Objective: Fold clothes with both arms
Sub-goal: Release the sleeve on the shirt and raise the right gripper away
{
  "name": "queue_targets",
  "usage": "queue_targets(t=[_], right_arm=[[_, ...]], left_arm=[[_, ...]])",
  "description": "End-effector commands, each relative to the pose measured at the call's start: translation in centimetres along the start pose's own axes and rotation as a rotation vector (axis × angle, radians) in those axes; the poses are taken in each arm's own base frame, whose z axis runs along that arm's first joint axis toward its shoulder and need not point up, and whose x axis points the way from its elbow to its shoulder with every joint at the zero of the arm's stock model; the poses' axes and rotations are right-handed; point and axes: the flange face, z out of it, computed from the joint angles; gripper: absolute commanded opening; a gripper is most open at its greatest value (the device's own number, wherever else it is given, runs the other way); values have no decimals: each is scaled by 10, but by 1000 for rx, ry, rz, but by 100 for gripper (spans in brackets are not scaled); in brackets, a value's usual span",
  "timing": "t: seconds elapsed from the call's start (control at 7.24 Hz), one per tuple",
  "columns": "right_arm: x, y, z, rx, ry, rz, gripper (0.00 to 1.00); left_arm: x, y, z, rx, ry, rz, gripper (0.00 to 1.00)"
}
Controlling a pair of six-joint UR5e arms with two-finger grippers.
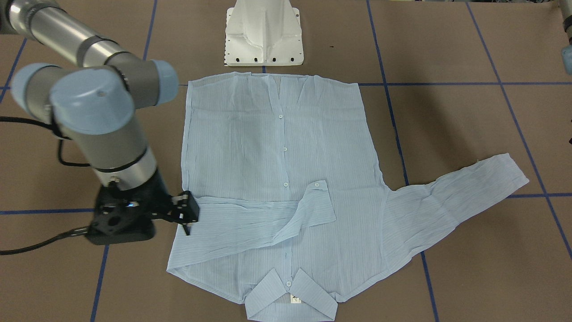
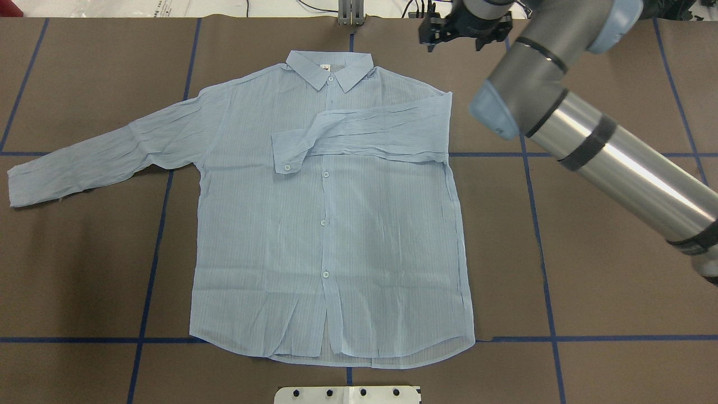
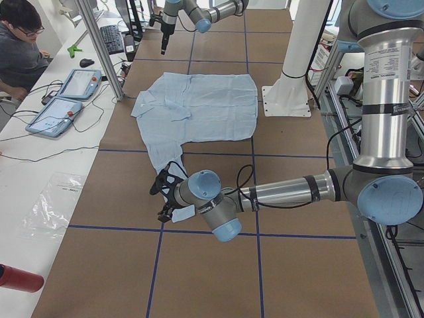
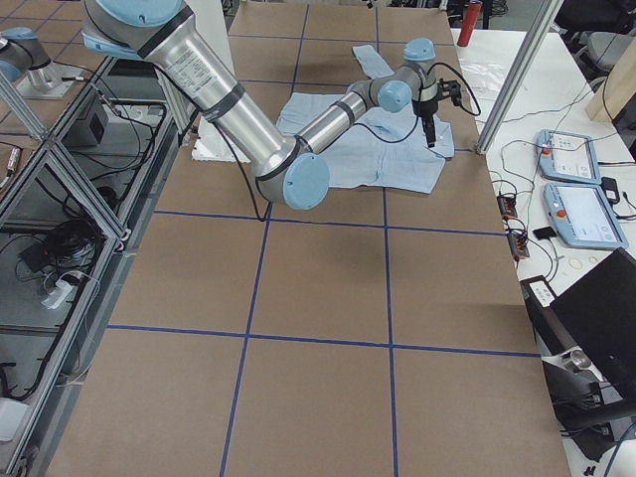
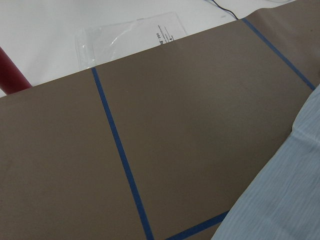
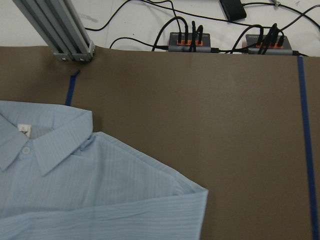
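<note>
The pale blue striped shirt [image 2: 325,224] lies flat and buttoned on the brown table, collar [image 2: 331,67] at the far side. One sleeve [image 2: 381,132] is folded across the chest; the other [image 2: 101,151] is spread out to the side. My right gripper [image 2: 454,45] hovers just beyond the folded shoulder and looks open and empty; it also shows in the front view [image 1: 187,223]. My left gripper [image 3: 164,202] shows only in the exterior left view, over the spread sleeve's cuff; it is open and empty. The left wrist view shows the sleeve's edge [image 5: 295,190].
The white pedestal base [image 1: 264,33] stands at the shirt's hem. An aluminium post [image 6: 55,30] and cable hubs [image 6: 192,42] line the far edge. An operator [image 3: 20,46] sits by tablets [image 3: 66,99]. A plastic bag [image 5: 130,35] and a red bottle [image 5: 10,75] lie off the table's end.
</note>
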Motion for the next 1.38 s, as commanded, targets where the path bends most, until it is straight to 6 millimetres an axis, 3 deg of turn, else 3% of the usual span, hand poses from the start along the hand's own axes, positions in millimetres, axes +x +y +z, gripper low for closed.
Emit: queue_targets(t=[0.0, 0.28, 0.41, 0.83, 1.24], right_arm=[[147, 26, -18, -43, 8, -108, 100], [207, 49, -28, -74, -4, -151, 100], [220, 65, -36, -67, -11, -154, 100], [229, 74, -33, -52, -18, -159, 100], [234, 78, -32, -56, -16, -157, 100]], left_arm=[[34, 43, 32, 31, 1, -118, 100], [46, 61, 51, -5, 7, -183, 90], [43, 74, 63, -5, -19, -180, 87], [51, 98, 87, -54, -30, -215, 71], [57, 110, 98, -81, -34, -200, 71]])
